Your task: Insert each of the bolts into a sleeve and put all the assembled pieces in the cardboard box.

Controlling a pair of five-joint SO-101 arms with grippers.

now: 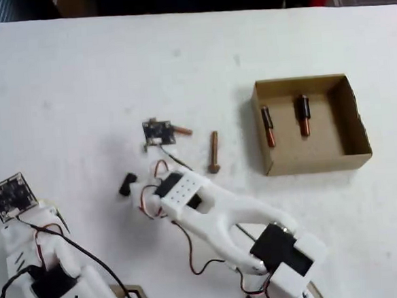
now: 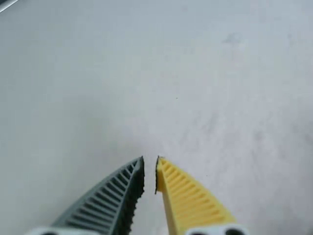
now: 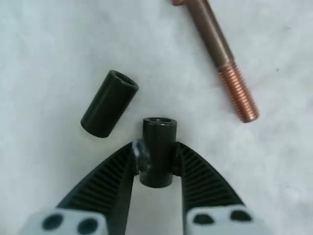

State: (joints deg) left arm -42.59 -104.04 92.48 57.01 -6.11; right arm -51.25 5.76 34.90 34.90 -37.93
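Observation:
In the right wrist view my right gripper point(image 3: 155, 147) is shut on an upright black sleeve point(image 3: 157, 131), just above the white table. A second black sleeve point(image 3: 108, 104) lies loose beside it, and a copper bolt point(image 3: 220, 54) lies a little farther off. In the high view the right arm's wrist board point(image 1: 158, 132) hangs over the table's middle, with a short copper bolt point(image 1: 181, 130) beside it, a longer bolt point(image 1: 214, 151) to its right and a black sleeve point(image 1: 127, 184) to its lower left. My left gripper point(image 2: 150, 169) is shut and holds nothing, over bare table.
The cardboard box point(image 1: 350, 121) stands at the right and holds two assembled pieces point(image 1: 269, 126) point(image 1: 304, 115). The left arm point(image 1: 27, 229) sits at the table's near left corner. The right arm's body point(image 1: 223, 215) lies diagonally across the near middle.

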